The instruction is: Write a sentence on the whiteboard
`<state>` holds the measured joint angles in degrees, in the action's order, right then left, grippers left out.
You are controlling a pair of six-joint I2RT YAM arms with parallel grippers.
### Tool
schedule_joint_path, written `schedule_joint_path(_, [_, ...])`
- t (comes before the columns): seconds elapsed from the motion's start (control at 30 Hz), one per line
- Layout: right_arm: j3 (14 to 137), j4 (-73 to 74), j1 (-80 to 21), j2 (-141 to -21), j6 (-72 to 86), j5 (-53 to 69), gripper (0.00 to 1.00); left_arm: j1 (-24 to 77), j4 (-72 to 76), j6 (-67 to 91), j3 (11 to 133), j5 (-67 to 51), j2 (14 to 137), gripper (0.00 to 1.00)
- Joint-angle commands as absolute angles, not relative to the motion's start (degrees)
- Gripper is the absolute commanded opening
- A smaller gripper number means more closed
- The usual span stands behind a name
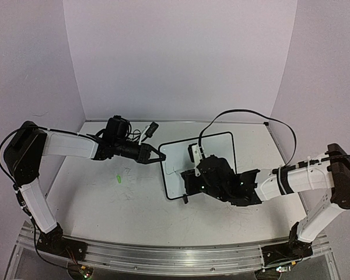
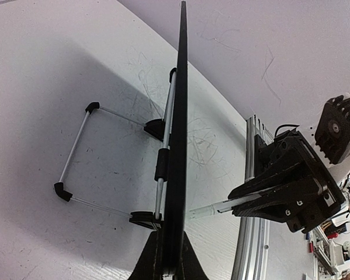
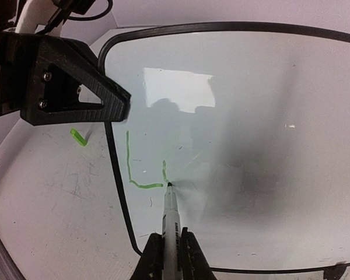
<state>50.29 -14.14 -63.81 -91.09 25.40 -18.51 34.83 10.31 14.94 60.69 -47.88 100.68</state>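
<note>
The whiteboard [image 1: 207, 154], white with a thin black frame, stands tilted at the table's middle. My left gripper [image 1: 157, 157] is shut on its left edge; the left wrist view shows the board edge-on [image 2: 178, 146] between the jaws, with its wire stand [image 2: 76, 151] behind. My right gripper [image 1: 192, 175] is shut on a white marker [image 3: 171, 219]. The marker tip touches the board face [image 3: 251, 116] at the bottom of a short green stroke [image 3: 164, 170], beside a green L-shaped mark [image 3: 130, 169]. The marker also shows in the left wrist view [image 2: 216, 208].
A green marker cap [image 1: 119, 179] lies on the scribbled white tabletop left of the board, also in the right wrist view [image 3: 79, 137]. A black cable [image 1: 245, 114] arcs over the board's far side. An aluminium rail [image 1: 163, 254] runs along the near edge.
</note>
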Motion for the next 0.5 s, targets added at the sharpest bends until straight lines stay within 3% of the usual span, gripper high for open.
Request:
schedule_joint_path(0.0, [49.5, -12.7, -63.8, -89.5, 26.0, -22.4, 0.0, 34.9, 9.1, 15.7, 61.6, -50.3, 98.7, 0.0])
schedule_joint_path(0.47, [51.9, -12.8, -63.7, -89.2, 25.3, -26.4, 0.0, 34.9, 9.1, 15.6, 61.5, -50.3, 98.5, 0.0])
